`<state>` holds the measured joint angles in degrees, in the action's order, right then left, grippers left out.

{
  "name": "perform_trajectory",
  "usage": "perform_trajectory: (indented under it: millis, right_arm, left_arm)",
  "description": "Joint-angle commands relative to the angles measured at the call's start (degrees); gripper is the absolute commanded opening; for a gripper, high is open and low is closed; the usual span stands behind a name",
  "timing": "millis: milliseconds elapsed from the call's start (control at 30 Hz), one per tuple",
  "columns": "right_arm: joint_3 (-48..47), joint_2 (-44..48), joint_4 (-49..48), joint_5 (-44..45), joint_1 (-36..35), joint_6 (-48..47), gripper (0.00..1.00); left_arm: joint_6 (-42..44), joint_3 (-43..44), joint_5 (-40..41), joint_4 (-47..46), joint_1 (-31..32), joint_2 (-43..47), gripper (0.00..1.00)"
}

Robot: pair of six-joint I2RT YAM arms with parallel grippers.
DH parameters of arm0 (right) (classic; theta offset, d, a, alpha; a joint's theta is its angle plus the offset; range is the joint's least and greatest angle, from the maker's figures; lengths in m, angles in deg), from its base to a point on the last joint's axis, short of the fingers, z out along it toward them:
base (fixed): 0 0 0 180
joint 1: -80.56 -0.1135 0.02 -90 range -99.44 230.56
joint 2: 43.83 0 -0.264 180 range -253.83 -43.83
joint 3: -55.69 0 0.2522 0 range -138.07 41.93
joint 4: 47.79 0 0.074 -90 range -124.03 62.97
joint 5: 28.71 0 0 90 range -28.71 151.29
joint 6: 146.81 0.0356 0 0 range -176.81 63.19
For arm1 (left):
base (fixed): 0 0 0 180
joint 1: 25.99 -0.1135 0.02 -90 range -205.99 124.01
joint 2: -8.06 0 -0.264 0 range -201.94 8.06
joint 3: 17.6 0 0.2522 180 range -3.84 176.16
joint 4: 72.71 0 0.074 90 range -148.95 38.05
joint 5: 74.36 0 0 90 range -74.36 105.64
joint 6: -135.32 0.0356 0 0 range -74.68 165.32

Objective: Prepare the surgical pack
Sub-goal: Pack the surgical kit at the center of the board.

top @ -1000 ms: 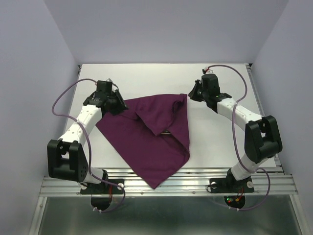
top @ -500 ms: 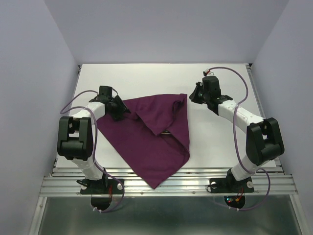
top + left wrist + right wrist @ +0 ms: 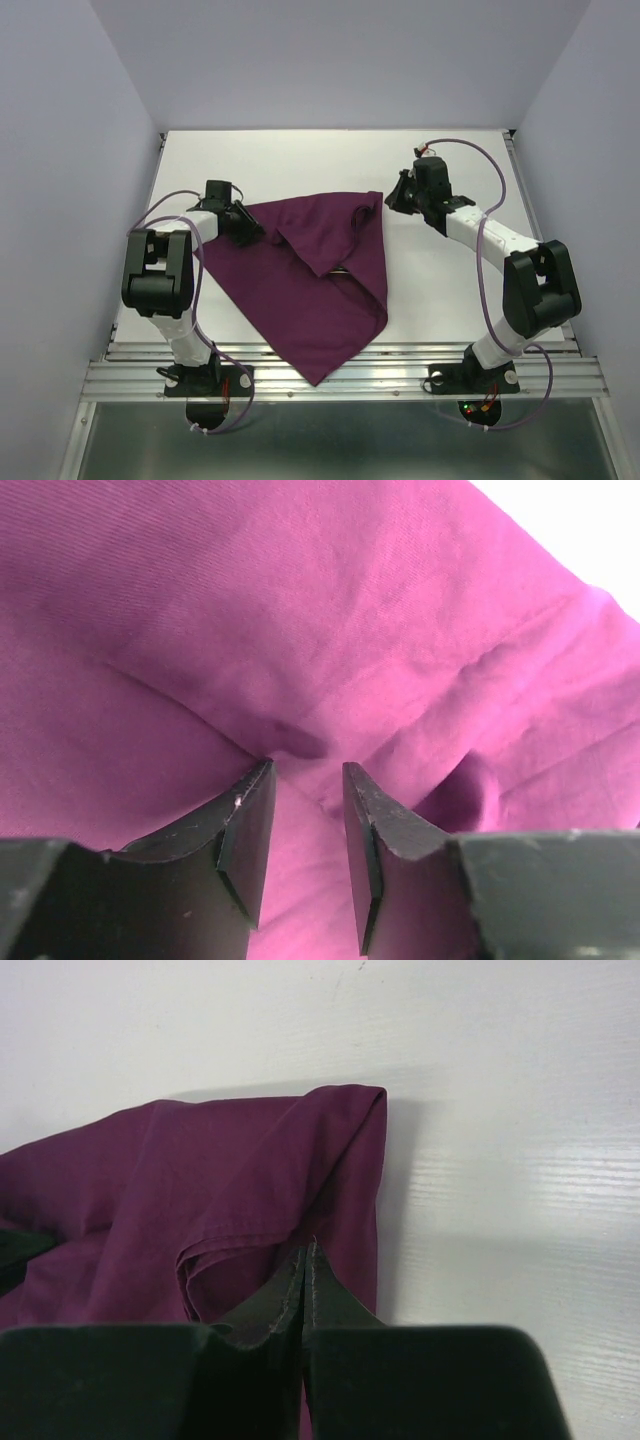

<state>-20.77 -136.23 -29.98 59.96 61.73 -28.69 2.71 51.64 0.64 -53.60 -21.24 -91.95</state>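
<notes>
The cloth (image 3: pixel 310 290) is lying flat on the table (image 3: pixel 300 160) between the two grippers. It is deep purple and it is showing a fine weave in the left wrist view. Its far part is folded over as a flap, and a long point of it is reaching toward the arm bases. Under the flap's edge a thin pale line (image 3: pixel 343 268) is showing; what it is cannot be told.

The left gripper (image 3: pixel 305 770) is resting at the cloth's left corner. Its jaws are standing apart, released, with the tips pressing down on the cloth. Just ahead of the tips the cloth is bunching into a small dark crease, and soft wrinkles are running away from it.

The right gripper (image 3: pixel 306 1250) is clenched, with its fingers pressed together. The cloth's far right corner is lying just ahead of it and to its left, with a folded edge directly under the tips. Whether the tips are nipping this edge, I cannot tell. To its right only bare white table is showing.
</notes>
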Motion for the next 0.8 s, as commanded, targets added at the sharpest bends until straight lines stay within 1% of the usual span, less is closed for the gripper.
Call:
perform_trajectory:
  millis: [0, 67, 100, 167, 233, 267, 333, 367, 400, 433, 633, 767]
  right_arm:
    - [1.2, 1.7, -2.1, -0.5, 0.0, 0.4, 0.01]
    - [1.1, 1.7, -2.1, -0.6, 0.0, 0.4, 0.01]
    - [1.1, 1.7, -2.1, -0.7, 0.0, 0.4, 0.01]
    - [0.8, 1.7, -2.0, -1.0, 0.0, 0.6, 0.01]
    - [0.7, 1.8, -2.0, -1.0, 0.0, 0.8, 0.01]
    - [0.7, 1.9, -2.0, -1.0, 0.0, 0.8, 0.01]
    - [0.7, 1.9, -2.0, -1.0, 0.0, 0.9, 0.01]
    - [0.7, 2.0, -1.9, -1.0, 0.0, 0.9, 0.01]
    - [0.8, 2.0, -1.9, -1.0, 0.0, 0.7, 0.01]
    - [0.8, 2.0, -1.8, -1.0, 0.0, 0.7, 0.01]
    - [1.7, 2.6, -1.4, -1.0, 0.0, 0.4, 0.01]
    - [1.3, 1.8, -1.4, -1.5, 0.0, 0.3, 0.01]
  left_arm:
    - [0.5, 1.6, 2.3, -0.7, 0.3, 0.0, 0.46]
    - [0.4, 1.4, 2.8, -0.8, 0.3, 0.2, 0.52]
    - [0.6, 1.4, 3.0, -0.8, 0.3, 0.3, 0.52]
    - [0.7, 1.7, 3.4, -0.8, 0.3, 0.3, 0.51]
    - [0.9, 2.5, 3.6, -0.7, 0.3, -0.7, 0.47]
    - [0.9, 2.7, 3.9, -0.7, 0.3, -1.1, 0.4]
    - [1.1, 3.4, 4.4, -0.6, 0.3, -2.2, 0.31]
    - [1.4, 3.7, 4.5, -0.5, 0.3, -2.6, 0.15]
    - [1.6, 4.5, 4.5, 0.1, 0.4, -3.0, 0.05]
    - [1.7, 4.5, 4.7, 0.5, 0.4, -2.9, 0.0]
    - [2.9, 8.6, 10.2, 3.4, 0.4, 1.5, 0.0]
    - [3.8, 13.3, 12.9, 5.2, 0.3, 1.0, 0.0]
